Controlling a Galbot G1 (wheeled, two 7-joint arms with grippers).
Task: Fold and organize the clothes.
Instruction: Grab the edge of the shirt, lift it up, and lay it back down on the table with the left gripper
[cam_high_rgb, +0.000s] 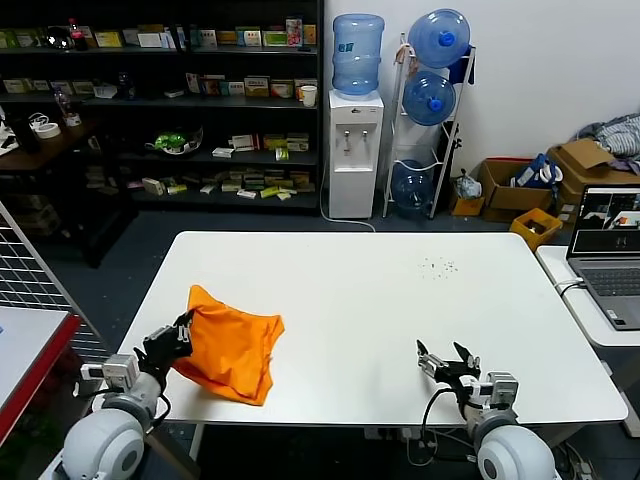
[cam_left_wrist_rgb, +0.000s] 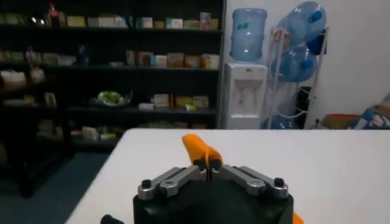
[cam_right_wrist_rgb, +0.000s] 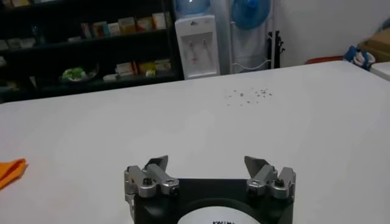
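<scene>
One shirt: orange T-shirt (cam_high_rgb: 230, 343), mostly spread out, lower left of the frame on the white tabletop (cam_high_rgb: 370, 300)
Left gripper (cam_high_rgb: 183, 333): pinching the shirt's left edge
Right gripper (cam_high_rgb: 447, 358): lower right, fingers spread, holding nothing, well apart from the shirt

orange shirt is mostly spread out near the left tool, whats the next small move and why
Probably have the left tool, shut on a pinch of the orange shirt, carry that edge rightward over the cloth to fold it. The shirt lies mostly spread out on the white table with a broad panel to fold. The right tool waits open, apart from the shirt, and could then reach in.
</scene>
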